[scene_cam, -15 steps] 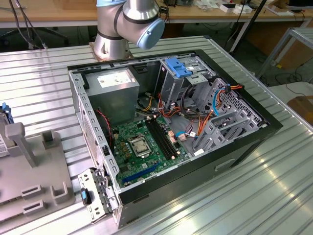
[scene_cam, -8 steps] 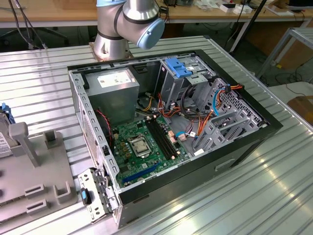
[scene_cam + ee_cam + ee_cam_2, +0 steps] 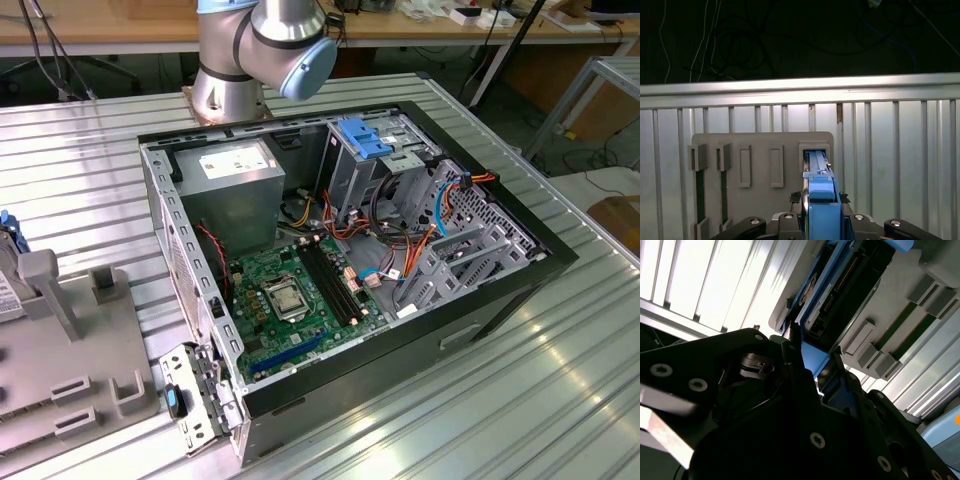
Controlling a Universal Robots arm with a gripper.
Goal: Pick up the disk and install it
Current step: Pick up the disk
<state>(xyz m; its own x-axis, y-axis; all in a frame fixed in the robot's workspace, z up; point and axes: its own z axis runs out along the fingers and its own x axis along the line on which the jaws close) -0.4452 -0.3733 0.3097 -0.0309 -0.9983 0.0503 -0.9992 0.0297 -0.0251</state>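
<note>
Clamping the disk (image 3: pixel 817 167) by its blue rail: tool (image 3: pixel 822 200), closed on it. Disk stands edge-on, far end at the end slot of the grey holder (image 3: pixel 760 141), on ribbed worktop (image 3: pixel 890 165). Judged: keep pull straight, untwisted, clear of slot walls.

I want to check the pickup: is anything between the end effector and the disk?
Nothing visible stands between them. In the first wrist view the end effector sits astride the blue-railed edge of the disk, which stands on edge in a slot of the grey holder.
</note>
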